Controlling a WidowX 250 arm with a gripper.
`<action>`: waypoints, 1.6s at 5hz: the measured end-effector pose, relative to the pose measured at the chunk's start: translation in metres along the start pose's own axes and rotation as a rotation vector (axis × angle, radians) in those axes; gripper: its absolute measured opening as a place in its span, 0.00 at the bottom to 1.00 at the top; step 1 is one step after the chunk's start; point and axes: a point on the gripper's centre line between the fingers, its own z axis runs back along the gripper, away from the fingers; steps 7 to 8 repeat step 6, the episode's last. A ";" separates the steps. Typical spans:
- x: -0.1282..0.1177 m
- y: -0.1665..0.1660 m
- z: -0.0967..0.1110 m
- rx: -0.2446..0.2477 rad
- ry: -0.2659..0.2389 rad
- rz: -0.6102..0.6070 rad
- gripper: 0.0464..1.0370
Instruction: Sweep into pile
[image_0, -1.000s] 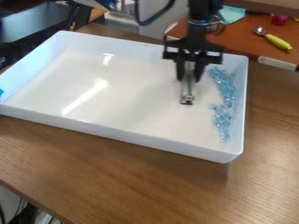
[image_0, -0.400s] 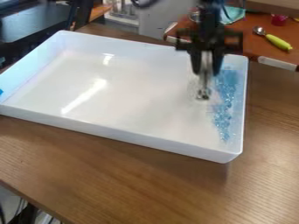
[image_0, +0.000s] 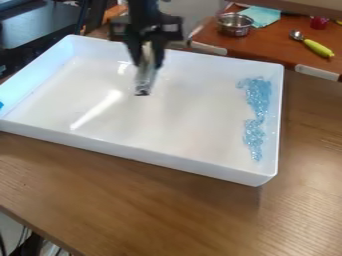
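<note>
So, your gripper (image_0: 148, 65): clamped on a silvery tool (image_0: 145, 80), over the white tray (image_0: 133, 154)
Blue bits (image_0: 257, 100): ragged strip by the tray's right-hand wall as you look
Wooden table (image_0: 167, 210): sits under your tray

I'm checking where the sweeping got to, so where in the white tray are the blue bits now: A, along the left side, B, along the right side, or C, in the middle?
B: the blue bits run in a strip beside the tray's right wall.
</note>
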 end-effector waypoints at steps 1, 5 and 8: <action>-0.009 0.040 -0.017 0.032 0.013 -0.059 0.33; -0.018 0.112 -0.042 0.107 0.002 -0.090 0.68; -0.023 0.112 -0.031 0.105 0.004 -0.105 0.94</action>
